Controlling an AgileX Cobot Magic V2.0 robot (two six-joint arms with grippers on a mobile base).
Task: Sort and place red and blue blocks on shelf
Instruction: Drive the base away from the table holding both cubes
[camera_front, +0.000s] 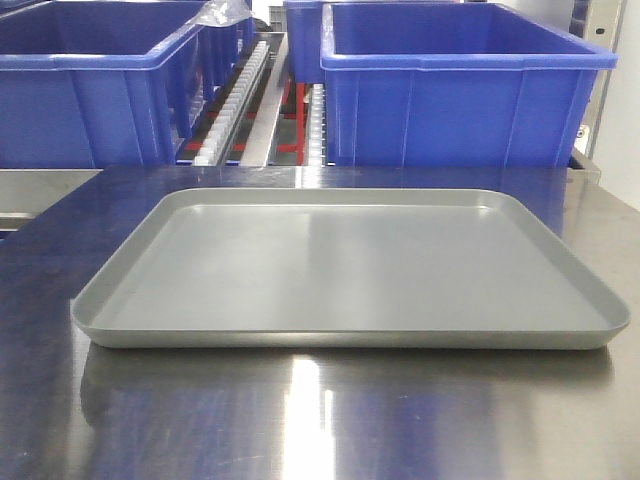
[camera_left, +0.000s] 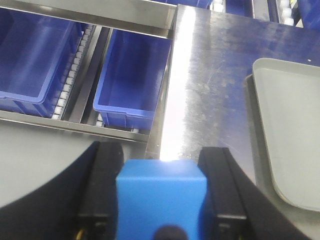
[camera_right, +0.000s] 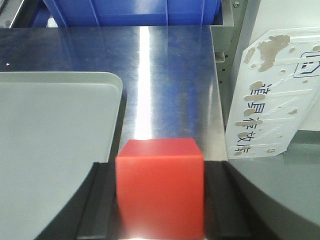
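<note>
Table (camera_right: 165, 75) edges beside gripped red block (camera_right: 160, 190), blue block (camera_left: 160, 195).

A shallow grey tray (camera_front: 350, 270) is set flat on a shiny steel table (camera_front: 320, 420). A large blue plastic bin (camera_front: 465, 100) is seen behind the table, and a second blue bin (camera_front: 80, 100) beside it. A worn white sign (camera_right: 272, 95) with peeling lettering is seen past the table's edge.

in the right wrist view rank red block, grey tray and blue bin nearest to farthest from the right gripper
1. red block, held between the jaws
2. grey tray, just to the left
3. blue bin, ahead at the table's far end
</note>
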